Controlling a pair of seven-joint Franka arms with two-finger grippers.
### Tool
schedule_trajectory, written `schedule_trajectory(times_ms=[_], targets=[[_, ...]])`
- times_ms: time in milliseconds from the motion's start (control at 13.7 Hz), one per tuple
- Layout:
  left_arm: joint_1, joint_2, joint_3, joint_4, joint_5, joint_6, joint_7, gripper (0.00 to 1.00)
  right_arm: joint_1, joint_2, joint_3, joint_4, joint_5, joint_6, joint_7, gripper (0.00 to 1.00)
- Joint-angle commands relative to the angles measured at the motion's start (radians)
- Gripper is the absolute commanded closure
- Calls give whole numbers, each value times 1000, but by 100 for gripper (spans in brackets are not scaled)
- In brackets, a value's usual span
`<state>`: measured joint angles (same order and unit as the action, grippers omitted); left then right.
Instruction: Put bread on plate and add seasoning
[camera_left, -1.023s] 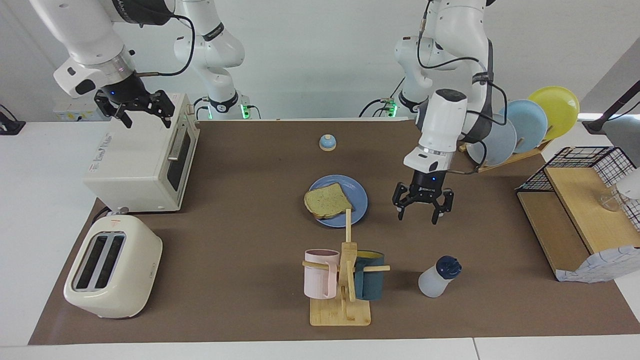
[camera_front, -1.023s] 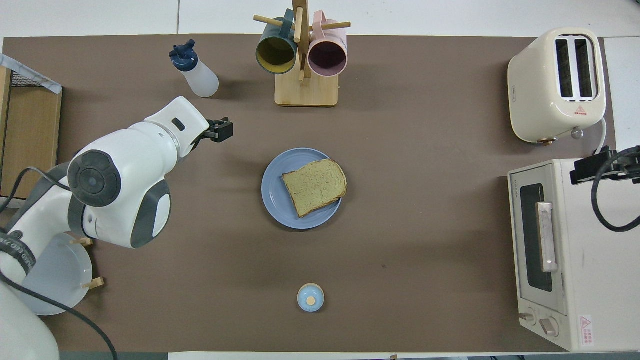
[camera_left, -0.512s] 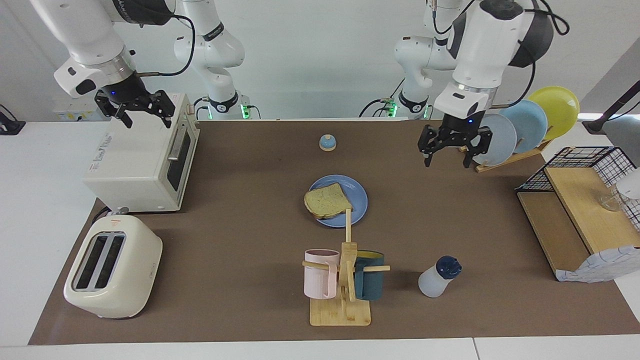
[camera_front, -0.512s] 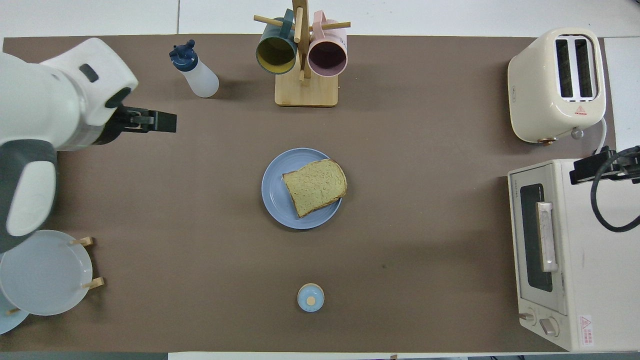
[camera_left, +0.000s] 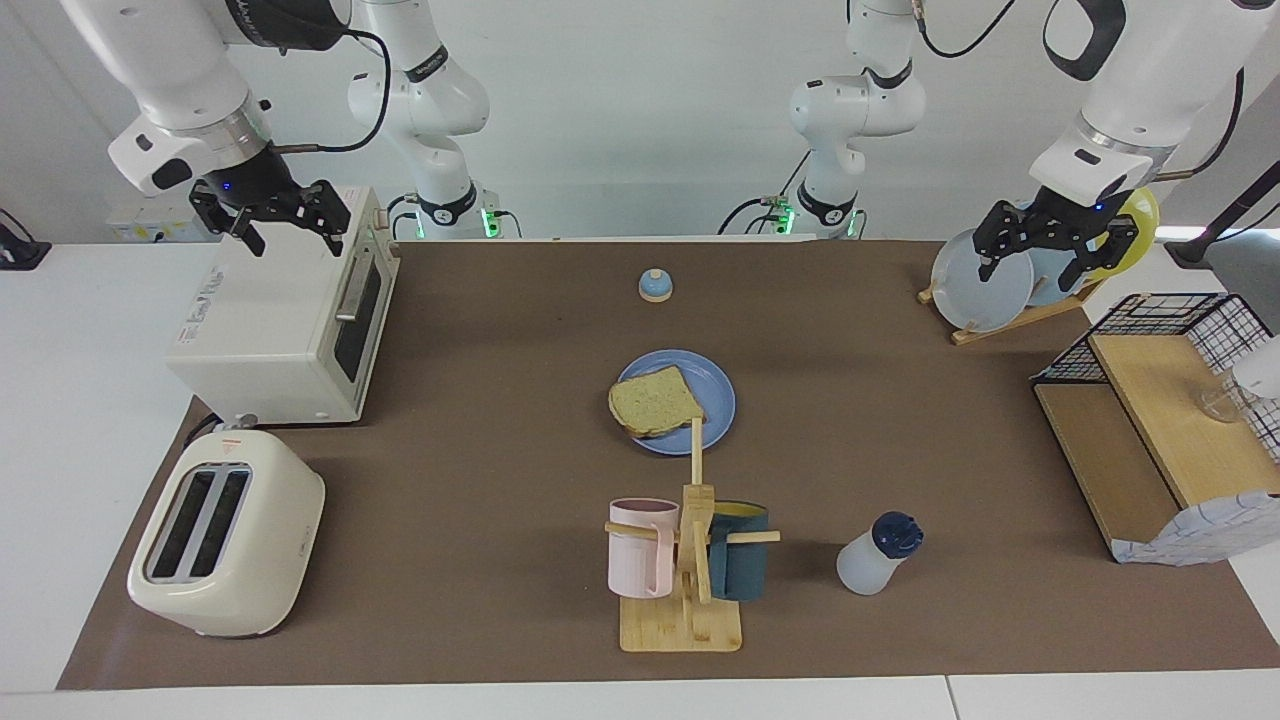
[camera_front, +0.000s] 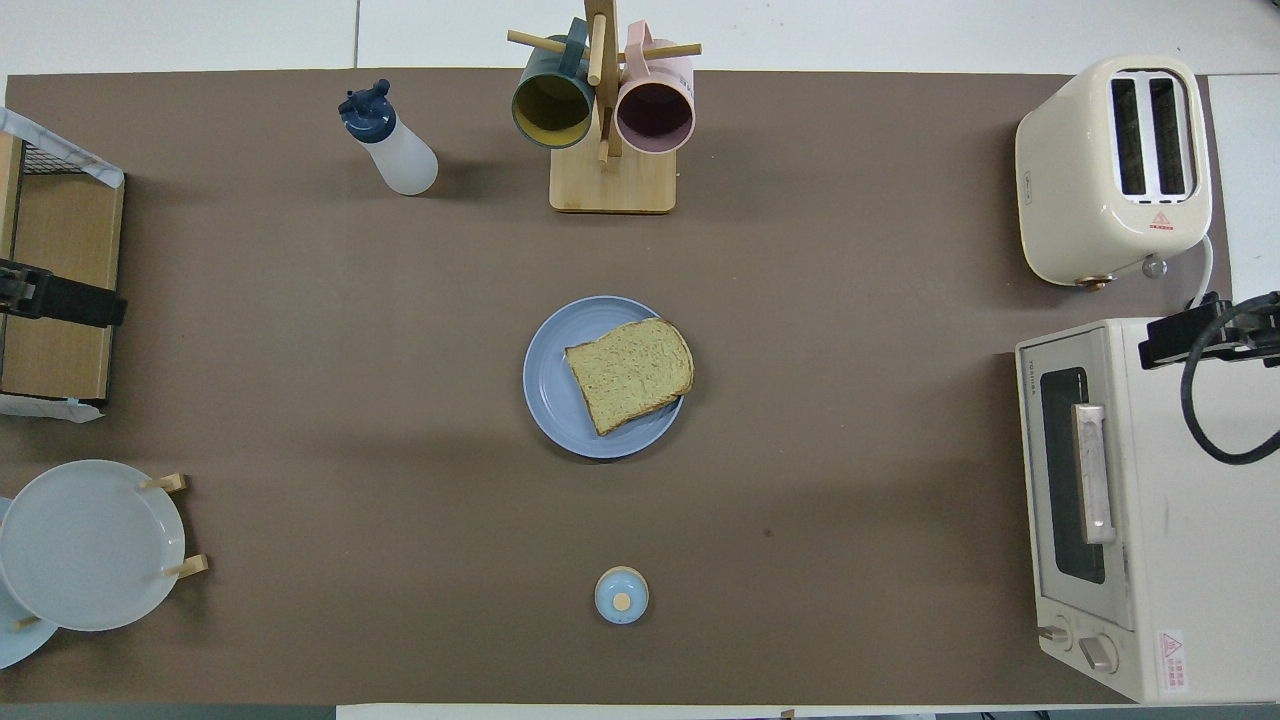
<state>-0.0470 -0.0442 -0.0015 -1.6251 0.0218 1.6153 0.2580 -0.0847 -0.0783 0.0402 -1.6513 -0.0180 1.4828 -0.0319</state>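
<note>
A: Brown mat over white table (camera_left: 480, 420). What changed?

B: Left gripper (camera_left: 1036, 240) has pulled up from beside the round blue plate (camera_left: 718, 388) to over the wooden box, fingers spread, empty. Right gripper (camera_left: 270, 215) waits over the white toaster oven (camera_left: 270, 320), also spread.

A: So seasoning looks done, or untouched?

B: Can't tell. Square tan toast slice (camera_left: 655, 402) lies on the plate. Translucent navy-capped bottle (camera_left: 876, 553) stands beside the wooden mug rack (camera_left: 690, 560), farther from the robots.
</note>
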Motion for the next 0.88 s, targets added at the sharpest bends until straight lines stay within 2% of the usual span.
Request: schedule_trajectory(times_ms=[0,219,439,585,804], targets=[[-10,-23,-2,-25,0,-14,7,0,-3,0,1,5,0,-2,-28,0],[42,-45,8,-27,-5,1,3,0,-3,0,1,7,0,-2,-28,0],[38,-43,0,-18,-6,-2,-63,0,-3,0,1,7,0,-2,-28,0],[-20,-39,5,-4,-11,-24,-254,0,-3,0,1,7,0,-2,-28,0],[-60,-16,3,39,-10,-103,-286,0,-3,0,1,7,0,-2,-28,0]])
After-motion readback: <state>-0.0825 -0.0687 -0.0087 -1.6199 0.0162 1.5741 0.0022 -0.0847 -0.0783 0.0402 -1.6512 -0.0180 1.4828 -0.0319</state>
